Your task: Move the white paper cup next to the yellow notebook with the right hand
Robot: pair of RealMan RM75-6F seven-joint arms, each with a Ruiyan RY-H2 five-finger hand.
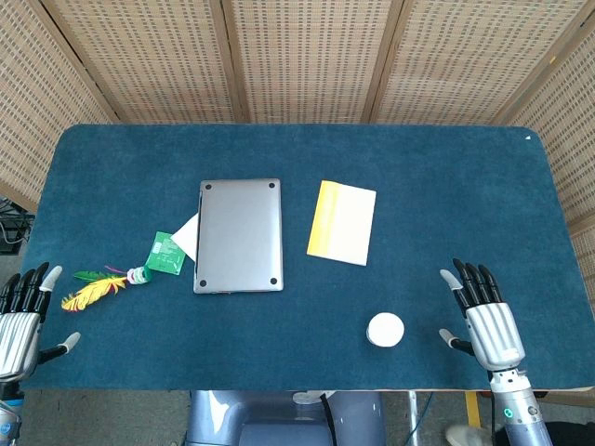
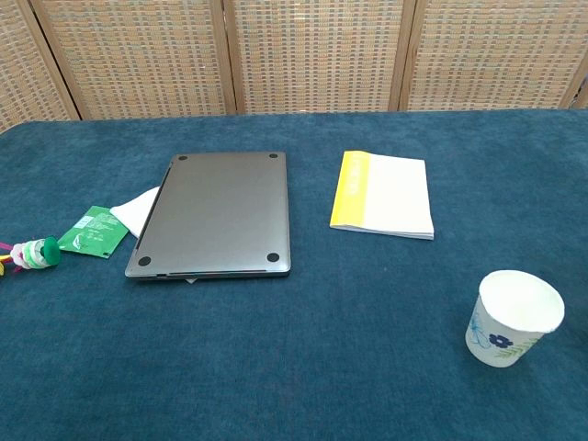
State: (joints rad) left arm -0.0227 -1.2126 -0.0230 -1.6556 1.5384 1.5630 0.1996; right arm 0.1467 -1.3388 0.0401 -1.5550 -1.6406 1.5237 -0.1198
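The white paper cup (image 1: 385,330) (image 2: 514,318) stands upright near the table's front edge, with a blue flower print on its side. The yellow notebook (image 1: 342,222) (image 2: 383,194) lies flat in the middle of the table, well behind the cup. My right hand (image 1: 488,319) rests open at the front right, fingers spread, a short gap to the right of the cup and not touching it. At the front left corner my left hand (image 1: 20,321) lies open with nothing in it. Neither hand shows in the chest view.
A closed grey laptop (image 1: 239,234) lies left of the notebook, with a white paper under its left edge. A green card (image 1: 165,252) and a feather toy (image 1: 100,285) lie further left. The blue table cloth (image 1: 446,186) ends at woven screens behind.
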